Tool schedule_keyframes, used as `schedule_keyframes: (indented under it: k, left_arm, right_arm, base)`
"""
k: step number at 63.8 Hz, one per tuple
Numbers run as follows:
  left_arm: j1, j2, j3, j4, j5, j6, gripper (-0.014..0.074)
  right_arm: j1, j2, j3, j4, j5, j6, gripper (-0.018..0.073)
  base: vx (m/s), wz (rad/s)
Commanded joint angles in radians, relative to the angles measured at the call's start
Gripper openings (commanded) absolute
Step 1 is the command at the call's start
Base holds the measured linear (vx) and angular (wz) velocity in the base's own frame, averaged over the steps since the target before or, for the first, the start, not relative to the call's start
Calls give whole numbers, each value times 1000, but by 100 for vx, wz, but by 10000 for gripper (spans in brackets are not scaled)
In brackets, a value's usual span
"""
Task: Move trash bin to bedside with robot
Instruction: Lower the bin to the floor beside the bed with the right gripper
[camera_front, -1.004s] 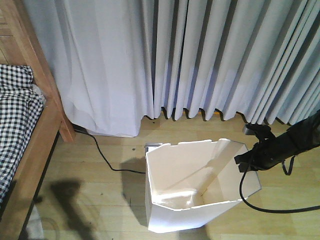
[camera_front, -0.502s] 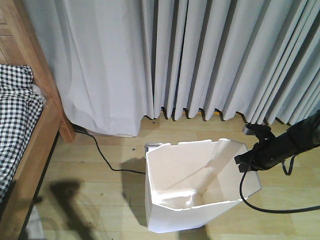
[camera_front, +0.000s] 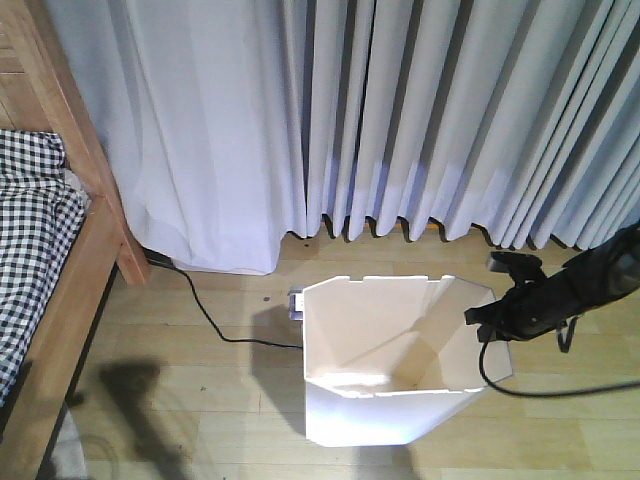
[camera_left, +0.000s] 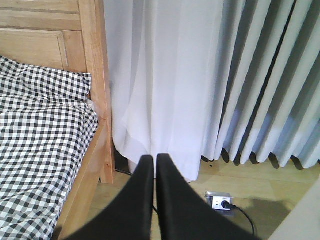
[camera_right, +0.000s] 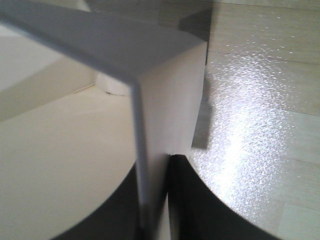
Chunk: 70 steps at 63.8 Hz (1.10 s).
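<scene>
The white trash bin (camera_front: 360, 420) stands on the pale wood floor (camera_front: 200, 400) before grey curtains (camera_front: 350, 120), well apart from the bed (camera_front: 70, 270), which lies toward its 9 o'clock. Thin-walled and apparently empty, it looks light and easy to slide, but likely to flex or tip. The rim near a folded corner, where the plastic should be stiffest, seems the soundest hold. The right gripper (camera_front: 490, 322) has exactly that, pinching the rim at the bin's 3 o'clock; the wrist view shows the wall (camera_right: 170, 100) clamped edge-on between the dark fingers (camera_right: 200, 200). The left gripper (camera_left: 155, 180) hangs free with its fingers pressed together on nothing, facing the curtains. Compared with a second ago, the bin has swung slightly toward 3 o'clock and sits squarer. That uncovers a floor socket (camera_front: 296, 302) at its 11 o'clock corner, where the black cable (camera_front: 210, 320) runs.
</scene>
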Motion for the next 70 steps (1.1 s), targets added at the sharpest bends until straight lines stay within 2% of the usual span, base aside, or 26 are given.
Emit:
schedule_keyframes:
  k: [1,15,39,54,70]
  left_arm:
    - [-3,-14,3,-2,-66,-4,-6]
    - [-3,-14,3,-2,-66,-4,-6]
    - [-3,-14,3,-2,-66,-4,-6]
    - [-3,-14,3,-2,-66,-4,-6]
    - [-3,-14,3,-2,-66,-4,-6]
  right_arm:
    - [-3,-10,-77,51,121,7,-5]
    - [-3,130,-241,19,113,18,-5]
    - [-3,358,-537,-159,179,218,-5]
    - [-3,464,-675,-165,225,286,-5]
    - [0,534,-759,-178,224,289,0]
  base:
    - [0,0]
    - [0,0]
    - [0,0]
    - [0,0]
    - [0,0]
